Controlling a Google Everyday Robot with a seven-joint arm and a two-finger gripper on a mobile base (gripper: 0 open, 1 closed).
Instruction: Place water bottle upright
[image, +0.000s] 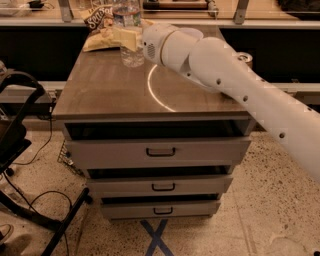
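The water bottle (132, 50) is a clear ribbed plastic bottle. It stands upright at the far left of the wooden table top (115, 90), with its base at or just above the surface. Its top is cut off by the upper edge of the view. My gripper (126, 37) reaches in from the right on the white arm (225, 70). Its pale yellow fingers (123, 36) are shut around the bottle's middle.
A chip bag (99, 27) lies just left of and behind the bottle. A golden-brown can (245, 59) stands at the right edge, mostly hidden behind the arm. The table is a cabinet with three drawers (160, 151). A black chair frame (20, 150) stands to its left.
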